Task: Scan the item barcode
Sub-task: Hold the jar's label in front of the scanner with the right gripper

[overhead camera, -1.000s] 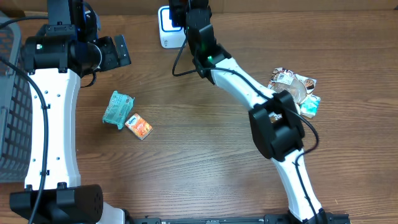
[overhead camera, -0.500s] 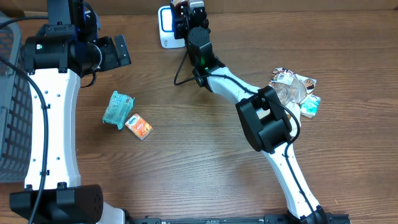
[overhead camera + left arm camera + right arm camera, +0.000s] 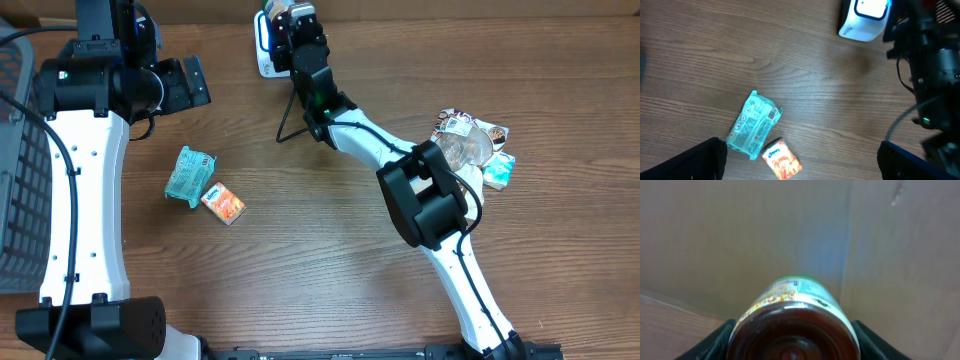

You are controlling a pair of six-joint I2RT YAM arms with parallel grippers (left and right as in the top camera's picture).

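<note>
Your right gripper (image 3: 794,347) is clamped on the labelled jar (image 3: 796,311), which it holds just beside the white scanner (image 3: 264,48) (a cardboard wall stands behind). Your left gripper (image 3: 802,162) is spread wide above the tabletop (image 3: 300,250), near the teal packet (image 3: 751,126).

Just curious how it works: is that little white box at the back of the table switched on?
On, it appears: the scanner shows a glowing blue-white face in the left wrist view.
</note>
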